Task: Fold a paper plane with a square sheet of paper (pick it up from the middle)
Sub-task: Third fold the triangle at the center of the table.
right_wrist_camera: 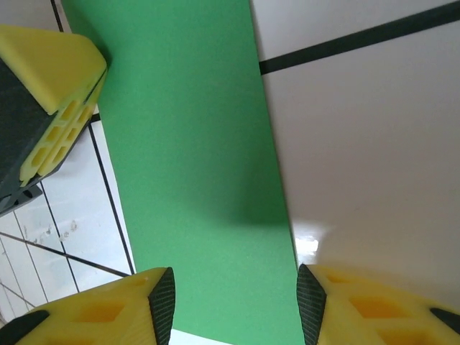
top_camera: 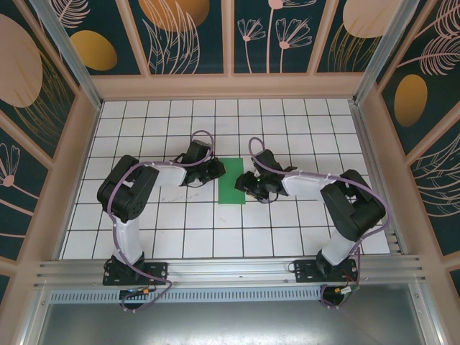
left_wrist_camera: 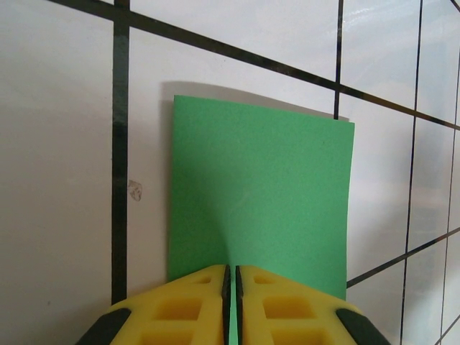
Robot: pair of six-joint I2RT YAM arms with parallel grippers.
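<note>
The square sheet of paper (top_camera: 231,181) lies on the white grid table as a narrow green rectangle, about one tile wide and two long. My left gripper (top_camera: 214,172) meets its left edge. In the left wrist view the yellow jaws of the left gripper (left_wrist_camera: 231,282) are pressed together with a thin strip of the green sheet (left_wrist_camera: 259,194) between them. My right gripper (top_camera: 247,182) is at the sheet's right side. Its fingers stand apart over the green sheet (right_wrist_camera: 201,158) in the right wrist view, where the right gripper (right_wrist_camera: 234,302) spans nearly the sheet's width. The left gripper's yellow finger (right_wrist_camera: 50,93) shows at the sheet's far end.
The white tiled table (top_camera: 180,230) is walled by dark patterned panels on the left (top_camera: 72,165), back and right. An aluminium rail (top_camera: 230,272) with both arm bases runs along the near edge. A small scuff mark (left_wrist_camera: 135,190) sits on a tile beside the sheet.
</note>
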